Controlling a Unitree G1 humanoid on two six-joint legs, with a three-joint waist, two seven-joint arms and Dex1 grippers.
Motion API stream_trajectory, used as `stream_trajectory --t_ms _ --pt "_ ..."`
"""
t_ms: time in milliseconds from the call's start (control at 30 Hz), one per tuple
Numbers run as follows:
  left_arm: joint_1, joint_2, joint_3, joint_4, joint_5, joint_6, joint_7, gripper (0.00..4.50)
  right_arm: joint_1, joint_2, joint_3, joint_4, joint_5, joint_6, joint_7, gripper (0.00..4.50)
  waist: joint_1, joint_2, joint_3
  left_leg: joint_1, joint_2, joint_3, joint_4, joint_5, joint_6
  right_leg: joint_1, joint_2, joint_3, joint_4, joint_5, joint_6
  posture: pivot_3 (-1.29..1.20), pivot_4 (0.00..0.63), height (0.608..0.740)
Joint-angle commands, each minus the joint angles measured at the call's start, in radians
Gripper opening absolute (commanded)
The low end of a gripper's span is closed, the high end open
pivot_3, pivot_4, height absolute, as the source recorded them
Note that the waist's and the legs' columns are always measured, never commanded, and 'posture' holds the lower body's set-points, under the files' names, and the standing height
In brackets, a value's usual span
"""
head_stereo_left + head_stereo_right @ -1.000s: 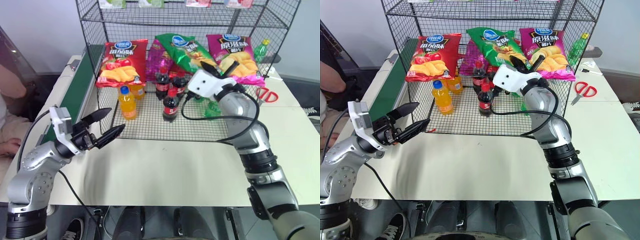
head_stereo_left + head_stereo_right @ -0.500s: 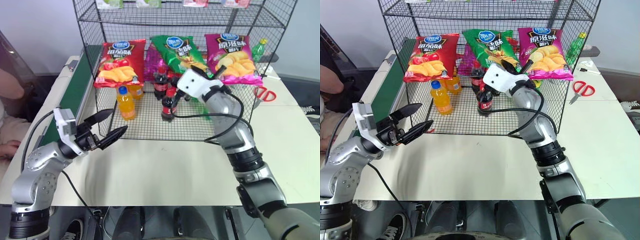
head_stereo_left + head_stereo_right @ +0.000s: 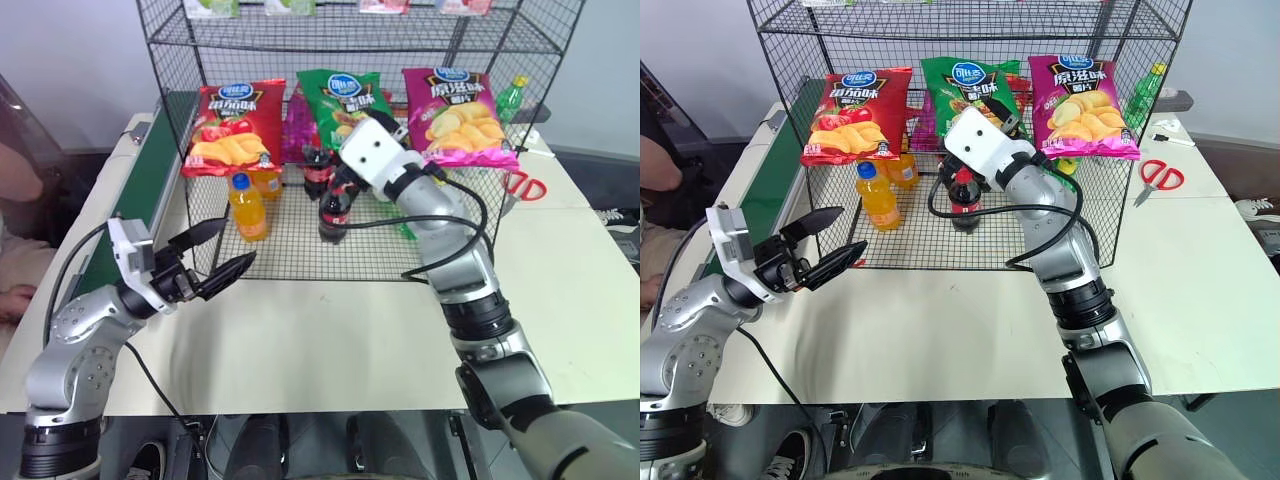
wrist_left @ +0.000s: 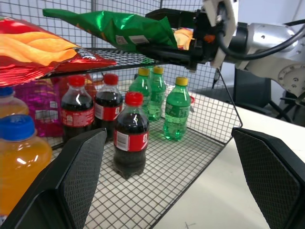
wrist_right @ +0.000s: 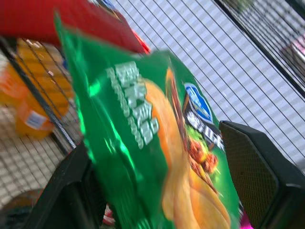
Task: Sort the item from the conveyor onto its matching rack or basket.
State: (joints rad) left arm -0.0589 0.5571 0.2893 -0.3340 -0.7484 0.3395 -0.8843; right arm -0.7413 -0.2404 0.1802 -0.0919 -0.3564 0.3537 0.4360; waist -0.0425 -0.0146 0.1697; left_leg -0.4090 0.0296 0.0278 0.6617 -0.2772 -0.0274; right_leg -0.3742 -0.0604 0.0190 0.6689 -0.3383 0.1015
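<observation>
- Right pincer (image 5: pixel 157 191): fingers spread on either side of the green crisp bag (image 3: pixel 970 90); whether a finger touches the foil cannot be told from these views.
- Green crisp bag: lies on the sloped upper tier of the black wire rack (image 3: pixel 300 255), between the red crisp bag (image 3: pixel 232 125) on the left and the pink-purple crisp bag (image 3: pixel 455 115) on the right. Judged as placed on its matching tier.
- Left pincer (image 3: pixel 222 258): fingers spread wide, carrying nothing, hovering near the front left corner of the rack.
- Risk: the tier slopes toward the near side; the bag may slide forward if a finger drags the foil during retreat.
- Risk: the right wrist is close above the cola bottles (image 3: pixel 335 205); a low retreat path may topple one.
- Lower tier: orange soda bottles (image 3: pixel 250 205) on the left, green bottles (image 4: pixel 177 107) further right.
- Bench (image 3: pixel 330 340): pale, bare in front of the rack. Red scissors (image 3: pixel 1158 178) lie to the right.
- Conveyor (image 3: pixel 135 215): dark green belt along the left side, running to the far end.
- Room: grey wall behind; part of a person at the far left edge.
</observation>
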Motion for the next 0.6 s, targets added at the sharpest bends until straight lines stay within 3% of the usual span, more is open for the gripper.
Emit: stream_trajectory --t_ms 33,200,400,500,600 --pt "-0.004 -0.001 0.010 -0.015 0.002 -0.022 0.000 4.50 0.008 0.037 -0.033 -0.120 0.103 0.011 0.022 3.46 -0.001 0.000 0.000 0.000 0.000 0.000 0.000 0.000 0.000 0.000 0.000 0.000 0.000 0.000 0.000 0.00 0.150 0.739" --pt "-0.003 -0.001 0.017 -0.014 0.010 -0.037 0.000 4.50 0.039 0.087 -0.103 -0.236 0.355 0.077 0.120 3.46 -0.001 0.000 0.000 0.000 0.000 0.000 0.000 0.000 0.000 0.000 0.000 0.000 0.001 0.000 0.000 0.00 0.150 0.739" --pt "0.027 0.024 0.049 -0.012 0.015 -0.022 0.023 4.50 0.157 0.073 -0.258 -0.417 0.805 0.276 0.245 3.46 0.001 0.000 0.000 0.000 0.000 0.000 0.000 0.000 0.001 0.001 -0.001 0.000 0.000 0.000 0.000 0.00 0.150 0.739" --pt "0.057 0.072 0.101 0.006 0.024 -0.011 0.027 4.50 0.304 -0.066 -0.348 -0.455 0.908 0.291 0.351 3.46 0.003 0.000 0.000 0.000 0.000 -0.001 0.000 0.000 0.001 0.001 -0.001 -0.001 -0.001 0.000 0.000 0.00 0.150 0.739" --pt "0.085 0.128 0.153 0.039 0.030 -0.004 0.010 4.50 0.457 -0.224 -0.413 -0.441 0.914 0.221 0.457 3.46 0.006 0.000 0.000 0.000 0.000 -0.001 -0.001 -0.001 0.002 0.002 -0.002 -0.001 -0.004 0.000 0.000 0.00 0.150 0.739"
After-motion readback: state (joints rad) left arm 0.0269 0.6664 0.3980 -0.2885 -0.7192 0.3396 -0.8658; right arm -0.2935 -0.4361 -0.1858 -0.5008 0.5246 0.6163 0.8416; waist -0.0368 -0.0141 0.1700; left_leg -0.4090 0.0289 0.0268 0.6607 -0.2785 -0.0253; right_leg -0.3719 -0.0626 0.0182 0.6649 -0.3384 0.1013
